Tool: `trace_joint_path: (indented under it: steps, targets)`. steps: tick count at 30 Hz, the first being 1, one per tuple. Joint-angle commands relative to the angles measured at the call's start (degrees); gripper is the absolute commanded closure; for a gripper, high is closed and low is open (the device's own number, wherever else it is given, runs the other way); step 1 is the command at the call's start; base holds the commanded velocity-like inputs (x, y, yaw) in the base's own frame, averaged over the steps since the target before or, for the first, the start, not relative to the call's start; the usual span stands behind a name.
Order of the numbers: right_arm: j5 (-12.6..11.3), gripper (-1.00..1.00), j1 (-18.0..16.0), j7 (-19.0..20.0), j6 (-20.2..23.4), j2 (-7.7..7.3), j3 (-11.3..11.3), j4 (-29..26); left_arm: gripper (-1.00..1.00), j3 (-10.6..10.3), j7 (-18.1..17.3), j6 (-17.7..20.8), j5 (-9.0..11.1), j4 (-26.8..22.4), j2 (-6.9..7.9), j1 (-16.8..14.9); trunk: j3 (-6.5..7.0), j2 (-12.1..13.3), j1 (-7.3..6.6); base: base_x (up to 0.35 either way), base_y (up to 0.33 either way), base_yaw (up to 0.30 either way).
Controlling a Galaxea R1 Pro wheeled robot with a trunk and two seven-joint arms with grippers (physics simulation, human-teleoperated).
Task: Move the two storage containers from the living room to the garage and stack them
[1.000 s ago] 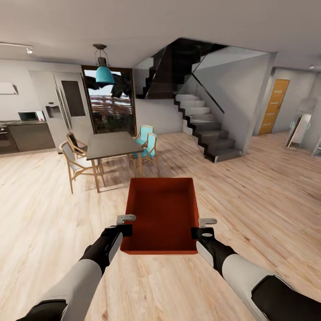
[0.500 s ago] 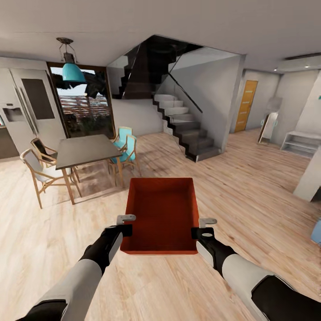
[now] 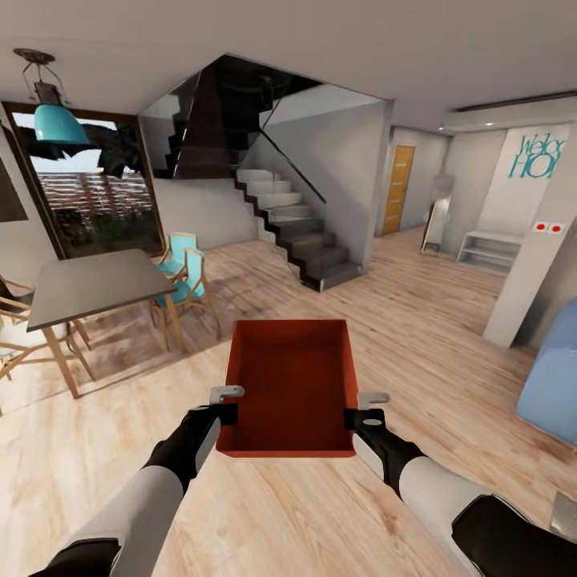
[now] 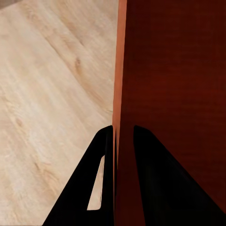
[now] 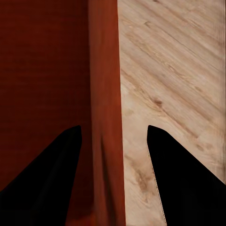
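An open orange container (image 3: 291, 385) rides at twelve o'clock, above wood floor (image 3: 449, 336). Left end effector (image 3: 227, 403) and right end effector (image 3: 365, 407) each grip a side wall; it looks stiff, probably light.

One orange-red storage container (image 3: 290, 385), open-topped. Two grippers: left gripper (image 3: 227, 403), right gripper (image 3: 367, 407). Two arms. One dark dining table (image 3: 92, 284). Two teal chairs (image 3: 183, 276) beside the table; at least one pale wooden chair (image 3: 16, 332) at the frame edge, full number not countable. One teal pendant lamp (image 3: 56, 120). One staircase (image 3: 292, 232). One orange door (image 3: 398, 188). One low white shelf unit (image 3: 489, 250). One standing mirror (image 3: 437, 223). One blue sofa (image 3: 553, 377), partly seen. Two small red wall switches (image 3: 548, 227).
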Motion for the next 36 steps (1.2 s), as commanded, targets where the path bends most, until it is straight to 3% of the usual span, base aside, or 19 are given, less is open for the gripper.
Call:
trace_joint_path:
  steps: [1, 19, 36]
  targets:
    - [0.1, 1.0, 0.0, -0.5, 0.3, 0.0, 0.4, 0.1, 1.0, 0.8, 0.0, 0.3, 0.8, -0.2, -0.25, -0.1, -0.13, -0.1, 0.07, 0.322, 0.0, -0.282]
    - [0.1, 1.0, 0.0, -0.5, 0.4, 0.0, 0.4, 0.1, 1.0, 0.8, 0.0, 0.3, 0.8, -0.2, -0.27, -0.1, -0.13, -0.1, 0.07, 0.322, 0.0, -0.273]
    - [0.2, 1.0, 0.0, -0.5, 0.4, 0.0, 0.4, 0.1, 1.0, 0.8, 0.0, 0.3, 0.8, -0.2, -0.27, -0.1, -0.13, -0.1, 0.07, 0.322, 0.0, -0.028]
